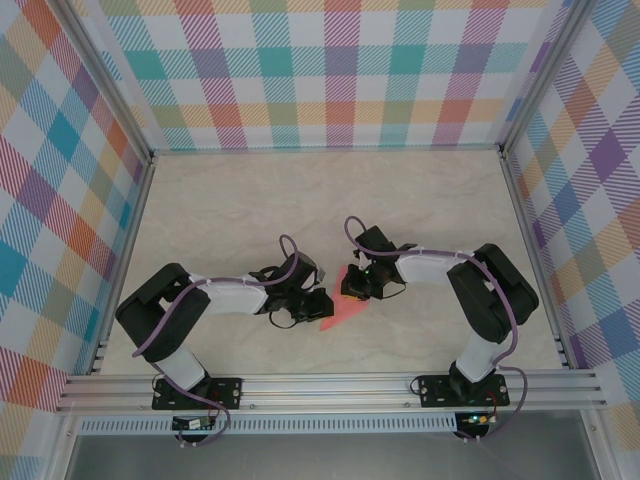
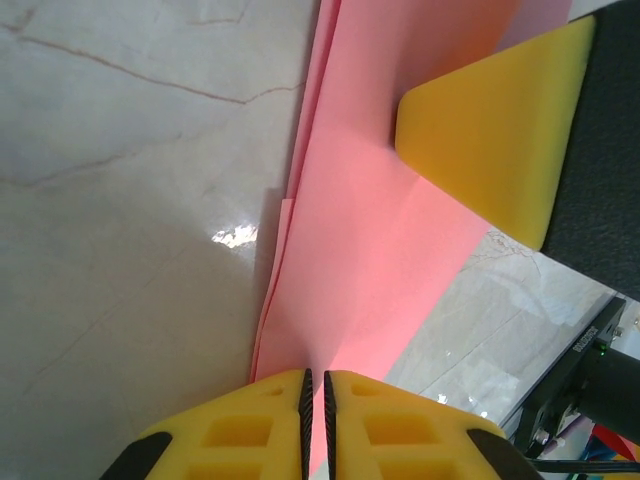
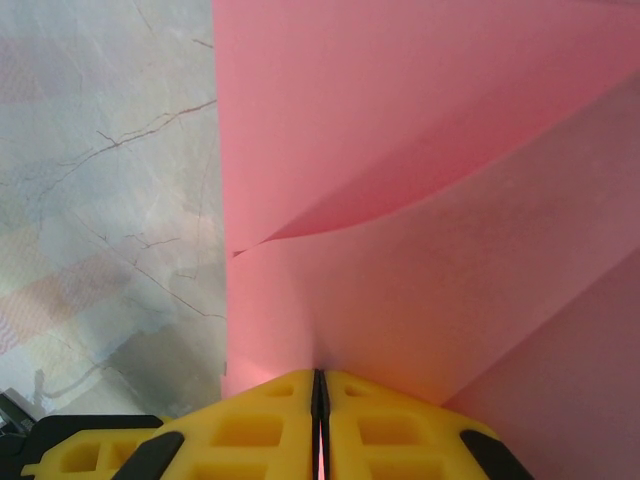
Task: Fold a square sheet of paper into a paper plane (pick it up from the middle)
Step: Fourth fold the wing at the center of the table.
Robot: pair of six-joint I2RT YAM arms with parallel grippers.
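Pink paper (image 1: 345,308), folded into layers, lies on the table (image 1: 300,200). Our left gripper (image 2: 315,378) is closing at the paper's left edge, jaws still slightly apart; our right gripper's nearly closed fingertips rest on the paper's right side. From the left jaws the paper's long axis runs straight ahead toward the right gripper's finger (image 2: 490,150), so we judge neither gripper nearer
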